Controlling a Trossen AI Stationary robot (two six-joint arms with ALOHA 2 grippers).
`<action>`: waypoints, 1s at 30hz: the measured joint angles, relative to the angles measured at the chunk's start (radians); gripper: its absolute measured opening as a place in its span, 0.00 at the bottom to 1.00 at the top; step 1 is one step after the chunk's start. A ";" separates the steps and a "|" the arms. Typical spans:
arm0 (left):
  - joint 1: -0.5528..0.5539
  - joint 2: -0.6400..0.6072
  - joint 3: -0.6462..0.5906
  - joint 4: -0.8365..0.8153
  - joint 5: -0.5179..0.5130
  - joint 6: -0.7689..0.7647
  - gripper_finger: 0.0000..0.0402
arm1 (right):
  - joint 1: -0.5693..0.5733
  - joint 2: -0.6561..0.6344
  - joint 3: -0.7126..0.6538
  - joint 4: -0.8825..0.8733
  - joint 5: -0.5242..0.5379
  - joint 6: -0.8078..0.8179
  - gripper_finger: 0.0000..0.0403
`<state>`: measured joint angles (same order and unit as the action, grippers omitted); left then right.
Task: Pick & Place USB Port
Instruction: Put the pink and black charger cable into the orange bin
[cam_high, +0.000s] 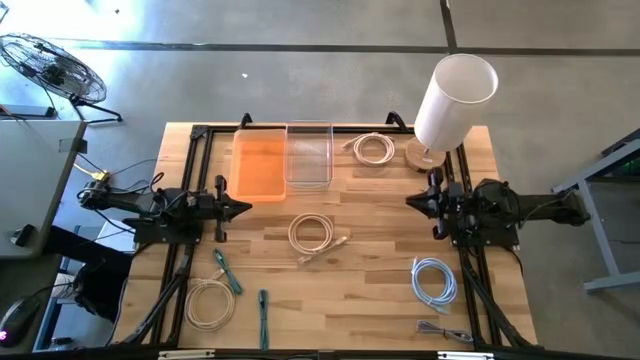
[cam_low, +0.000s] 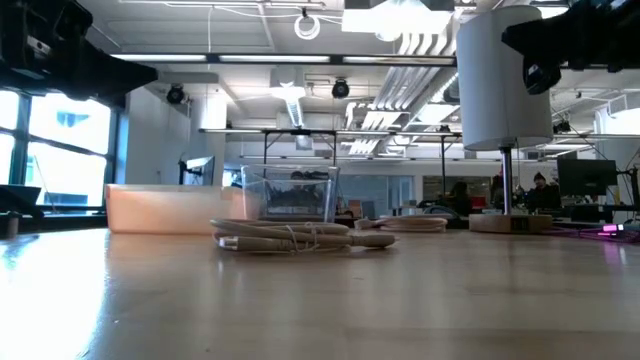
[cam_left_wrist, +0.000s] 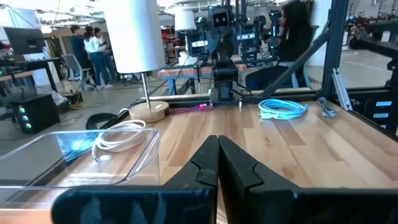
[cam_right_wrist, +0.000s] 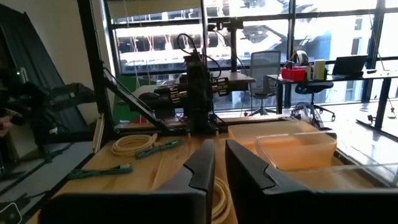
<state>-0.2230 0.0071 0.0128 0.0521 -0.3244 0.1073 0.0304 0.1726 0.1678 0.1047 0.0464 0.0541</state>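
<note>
A coiled beige USB cable (cam_high: 312, 235) lies flat on the table's middle, also seen in the low view (cam_low: 300, 237). Behind it, at the far edge, stand an orange tray (cam_high: 258, 163) and a clear tray (cam_high: 308, 155), side by side. My left gripper (cam_high: 243, 208) hovers at the left of the coil with its fingers shut (cam_left_wrist: 217, 152) and holds nothing. My right gripper (cam_high: 410, 200) hovers at the right of the coil with a narrow gap between its fingers (cam_right_wrist: 220, 155). Through that gap the coil (cam_right_wrist: 221, 193) shows.
A white lamp (cam_high: 450, 100) stands at the far right corner, a second beige coil (cam_high: 373, 148) beside it. A light blue coil (cam_high: 435, 278) and a grey cable (cam_high: 445, 330) lie near right. A beige coil (cam_high: 208, 300) and two green cables (cam_high: 228, 270) lie near left.
</note>
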 joint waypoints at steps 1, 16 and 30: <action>0.000 0.000 0.000 0.000 0.000 0.002 0.00 | 0.005 0.034 0.027 -0.001 0.000 -0.013 0.09; 0.000 0.000 0.000 -0.009 0.083 -0.005 0.00 | 0.160 0.662 0.698 -0.846 0.299 0.137 0.16; 0.000 0.000 0.000 -0.010 0.106 0.020 0.00 | 0.109 1.087 0.853 -1.513 0.331 0.687 0.29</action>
<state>-0.2230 0.0071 0.0128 0.0422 -0.2189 0.1275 0.1390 1.2599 1.0206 -1.4086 0.3778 0.7414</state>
